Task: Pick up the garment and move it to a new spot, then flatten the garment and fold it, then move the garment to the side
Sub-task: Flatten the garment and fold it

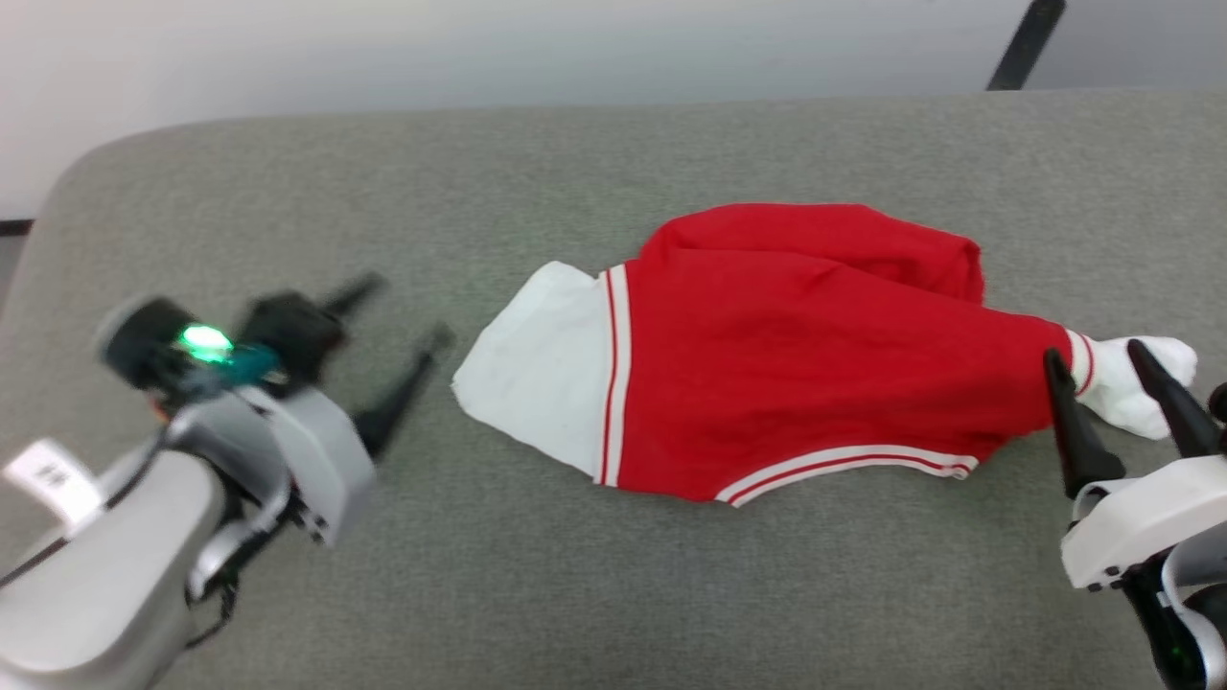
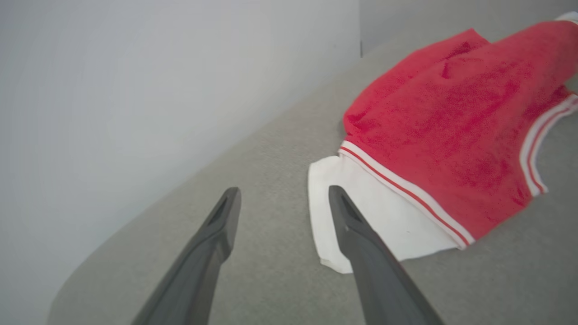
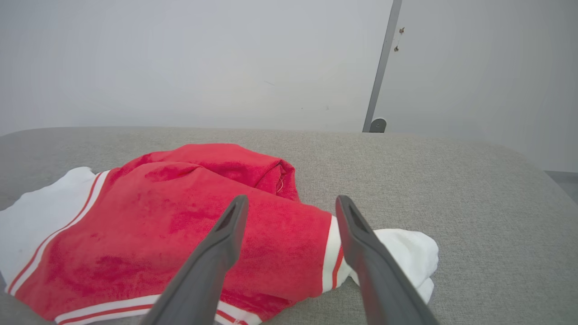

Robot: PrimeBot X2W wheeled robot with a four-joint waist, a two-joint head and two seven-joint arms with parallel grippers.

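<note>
Garment [image 1: 796, 355] lies spread on the grey padded surface [image 1: 575, 594], between the two grippers. The right gripper [image 1: 1095, 350] has its jaws spread wide and grips nothing; its fingers straddle the white sleeve end [image 3: 406, 253], and whether they touch it is unclear. The left gripper [image 1: 407, 309], likewise released and empty, hovers just beside the other white end [image 2: 361, 212], which lies ahead and to its right.

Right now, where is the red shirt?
In the head view the red shirt lies right of centre on the grey cushion, its white sleeve end by the right gripper, the other toward the left gripper.
</note>
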